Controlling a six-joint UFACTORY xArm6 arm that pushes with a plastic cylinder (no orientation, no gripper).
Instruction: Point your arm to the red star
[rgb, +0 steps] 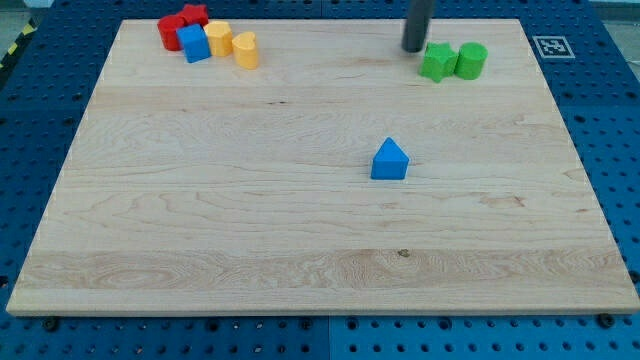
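The red star sits at the view's top left, touching a red block, a blue block and two yellow blocks. A blue triangle block sits alone mid-board. My tip is bare, just left of the green star and green cylinder.

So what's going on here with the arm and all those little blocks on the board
My tip sits near the view's top, just left of the green star and the green cylinder. The red star I am meant to point to is far off at the top left, clustered with another red block, a blue block and two yellow blocks. A blue triangular block stands alone mid-board. Nothing is being pushed right now.
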